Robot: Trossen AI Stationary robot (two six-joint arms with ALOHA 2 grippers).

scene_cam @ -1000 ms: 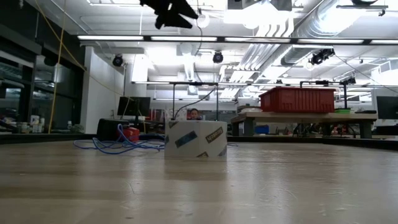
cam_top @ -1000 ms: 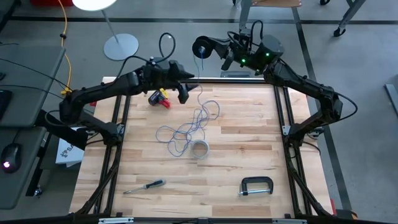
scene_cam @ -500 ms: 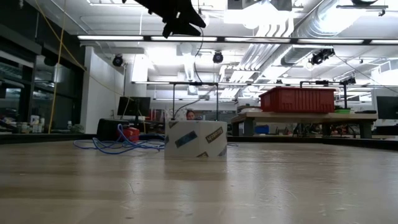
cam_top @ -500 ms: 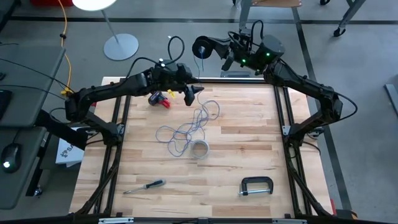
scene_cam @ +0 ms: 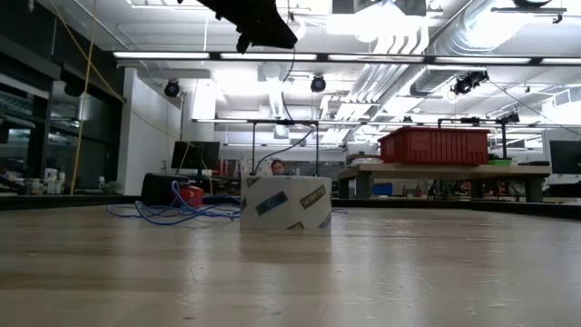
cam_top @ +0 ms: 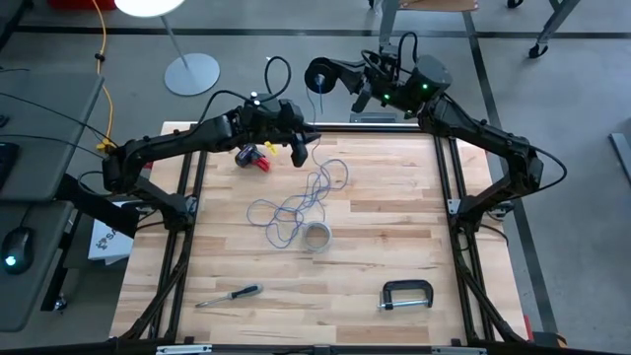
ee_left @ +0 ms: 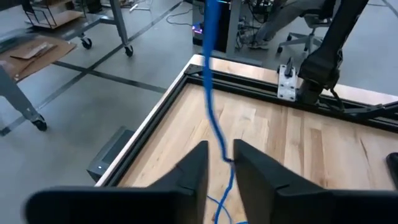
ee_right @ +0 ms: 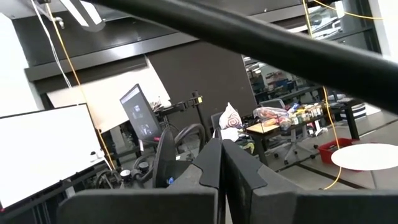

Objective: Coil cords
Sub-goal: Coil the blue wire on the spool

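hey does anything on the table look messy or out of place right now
Yes. The blue cord lies in a loose, uncoiled tangle mid-table beside the tape roll, with one strand rising between the fingers of the left gripper toward the right gripper, which is shut above the far edge. Nothing looks spilled or damaged.

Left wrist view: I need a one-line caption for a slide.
Left claw closing around the blue cord hanging above the wooden table.

Worktop (cam_top: 385, 187): pale wood planks, matt, visible grain. Blue cord (ee_left: 214, 118): smooth, slightly glossy sheath, passing between matt black plastic fingers (ee_left: 193, 171) of left hand (ee_left: 219, 163). Clamp (cam_top: 406, 295): dark metal, dull sheen. Tape roll (scene_cam: 285, 203): pale, printed, satin.
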